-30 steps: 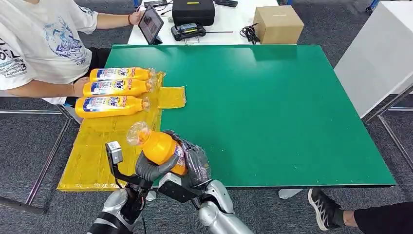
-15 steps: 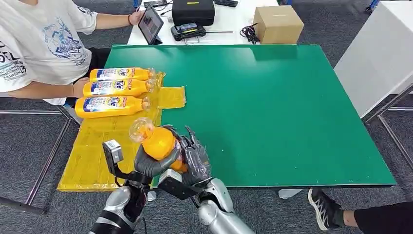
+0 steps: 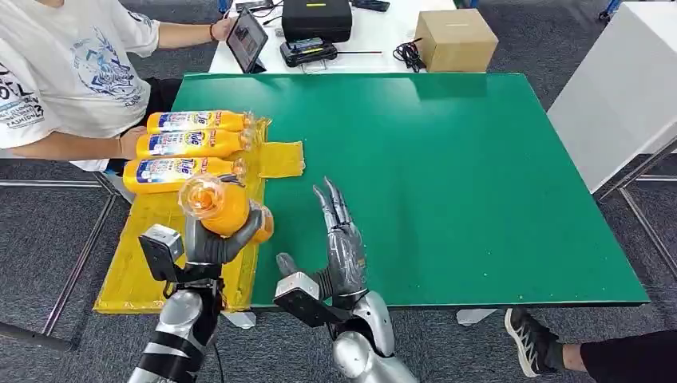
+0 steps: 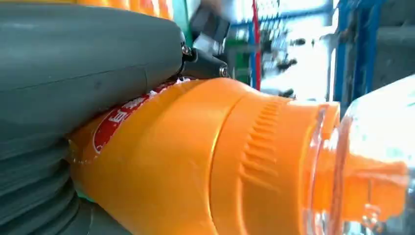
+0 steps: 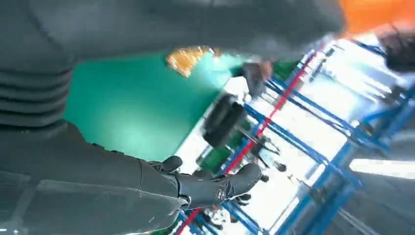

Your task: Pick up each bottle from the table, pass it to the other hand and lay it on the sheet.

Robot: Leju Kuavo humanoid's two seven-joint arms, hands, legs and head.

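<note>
My left hand grips an orange bottle with a clear cap, held up over the near right part of the yellow sheet. Up close, the left wrist view has the bottle pressed against my grey thumb. My right hand stands open above the green table, fingers stretched away from me, a short way right of the bottle and apart from it. Three more orange bottles lie side by side at the sheet's far end.
A seated person is at the table's left, one hand near the lying bottles, the other on a tablet. Behind the green table are a black case and a cardboard box. A white table stands right.
Both hands held the bottle together before. My right hand has let go and spread its fingers. My left hand has carried the bottle left and farther over the sheet.
</note>
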